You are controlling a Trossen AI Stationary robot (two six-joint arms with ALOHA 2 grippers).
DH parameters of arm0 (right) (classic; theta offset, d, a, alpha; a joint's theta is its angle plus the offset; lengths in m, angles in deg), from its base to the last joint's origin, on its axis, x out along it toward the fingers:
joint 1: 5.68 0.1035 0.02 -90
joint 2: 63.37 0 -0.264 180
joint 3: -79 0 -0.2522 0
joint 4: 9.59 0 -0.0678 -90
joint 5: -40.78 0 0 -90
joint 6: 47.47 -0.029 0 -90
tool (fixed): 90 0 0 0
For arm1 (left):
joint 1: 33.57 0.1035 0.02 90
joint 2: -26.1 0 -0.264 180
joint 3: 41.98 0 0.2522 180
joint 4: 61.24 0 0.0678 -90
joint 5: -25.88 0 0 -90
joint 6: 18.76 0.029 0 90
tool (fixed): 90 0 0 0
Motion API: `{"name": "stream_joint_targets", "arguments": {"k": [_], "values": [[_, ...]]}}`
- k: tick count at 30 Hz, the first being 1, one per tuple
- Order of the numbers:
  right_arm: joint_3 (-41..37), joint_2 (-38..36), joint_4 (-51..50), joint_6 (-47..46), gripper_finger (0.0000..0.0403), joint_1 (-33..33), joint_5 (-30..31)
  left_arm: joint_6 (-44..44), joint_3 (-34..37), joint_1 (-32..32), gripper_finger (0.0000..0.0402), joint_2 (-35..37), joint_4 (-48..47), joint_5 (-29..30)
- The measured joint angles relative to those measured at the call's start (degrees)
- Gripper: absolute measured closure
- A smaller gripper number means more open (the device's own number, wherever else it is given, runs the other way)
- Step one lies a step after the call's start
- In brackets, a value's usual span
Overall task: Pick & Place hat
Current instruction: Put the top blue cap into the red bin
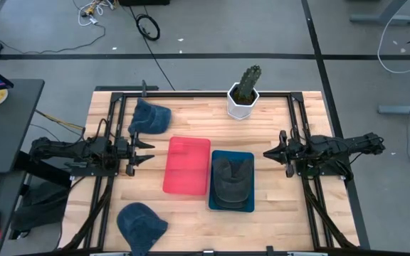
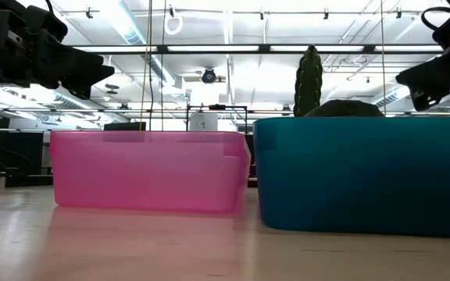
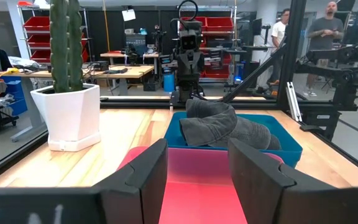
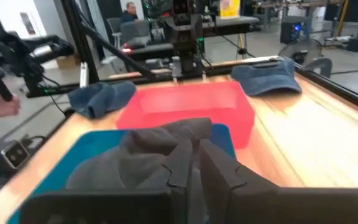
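While both arms hang above the table at mid-height, a dark grey hat [image 1: 232, 178] is seen lying inside the teal bin [image 1: 248, 158], slumped and folded, its crown rising just over the rim in the low view. The pink bin [image 1: 187, 165] is set just beside the teal one, on the left arm's side, the two walls nearly touching, and nothing is seen inside it. The left gripper [image 1: 143, 152] is held off the pink bin's outer edge, its fingers [image 3: 146, 174] spread apart with nothing between them, the pink tray seen through the gap. The right gripper [image 1: 270, 153] is poised near the teal bin's outer side, its fingers [image 4: 180, 163] pressed close together and carrying nothing. Two more hats are spotted on the wood: a blue hat [image 1: 150, 116] near the far left corner, behind the left gripper, and another blue hat [image 1: 141, 224] at the near edge. A cactus [image 1: 247, 83] in a white pot [image 1: 240, 105] is stood at the far edge of the table [image 1: 276, 213], well apart from the bins. A person's hand is glimpsed at the edge of the right wrist view, off the table.
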Motion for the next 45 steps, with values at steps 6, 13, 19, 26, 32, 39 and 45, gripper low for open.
{"name": "stream_joint_targets", "arguments": {"k": [6, 13, 19, 26, 32, 39, 45], "values": [[0.0, 0.0, -0.3, 0.9, 0.0367, 0.0, 1.8, 0.0, 0.0, 0.0, 0.0229, 0.0, 0.2, 0.1], [0.0, 0.0, -0.3, 2.7, 0.0367, 0.0, 1.8, 0.0, 0.0, 0.0, 0.0229, 0.0, 0.5, 0.1], [0.0, 0.0, -0.3, 2.4, 0.0367, 0.0, 1.7, -0.4, 0.0, 0.0, 0.0229, 0.0, 0.6, 0.0], [0.0, 0.0, -0.3, 2.5, 0.0367, 0.0, 1.7, -19.8, 0.0, -0.1, 0.0229, 0.0, 0.9, 0.0], [0.0, 0.0, -0.3, 2.5, 0.0367, 0.0, 1.7, -24.0, 0.0, -0.1, 0.0229, 0.0, 2.8, 0.1], [0.0, 0.0, -0.3, 2.6, 0.0367, 0.0, 1.7, -26.9, 0.0, -0.1, 0.0229, 0.0, 3.2, 0.0], [0.0, 0.0, -0.3, 2.6, 0.0367, 0.0, 1.7, -34.4, 0.0, -0.1, 0.0229, 0.0, 3.2, 0.0]]}}
